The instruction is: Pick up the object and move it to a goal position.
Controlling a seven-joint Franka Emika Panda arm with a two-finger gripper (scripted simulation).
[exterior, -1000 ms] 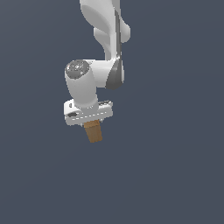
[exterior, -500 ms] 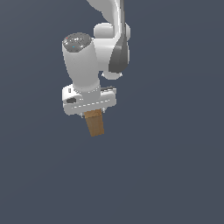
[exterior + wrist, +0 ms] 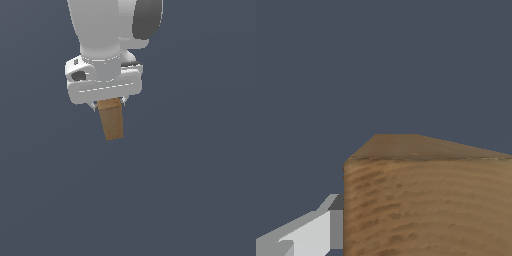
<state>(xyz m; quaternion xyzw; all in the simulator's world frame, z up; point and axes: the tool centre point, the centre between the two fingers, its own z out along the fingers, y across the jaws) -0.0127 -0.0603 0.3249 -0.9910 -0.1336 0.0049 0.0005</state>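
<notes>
The object (image 3: 112,119) is a tall tan-brown block with a wood grain, hanging slightly tilted below the white hand. My gripper (image 3: 108,103) is shut on its upper end, and most of the block sticks out beneath the short fingers. In the wrist view the object (image 3: 426,200) fills the near part of the picture, with one white finger (image 3: 311,232) pressed against its side. The other finger is hidden behind the block. Nothing marks a goal position in either view.
Only a plain dark grey-blue background surrounds the arm (image 3: 107,35) in both views. No table, edge or other object shows.
The arm with the held block has grown larger in the exterior view and shifted slightly toward that view's right. The grip on the block is unchanged.
</notes>
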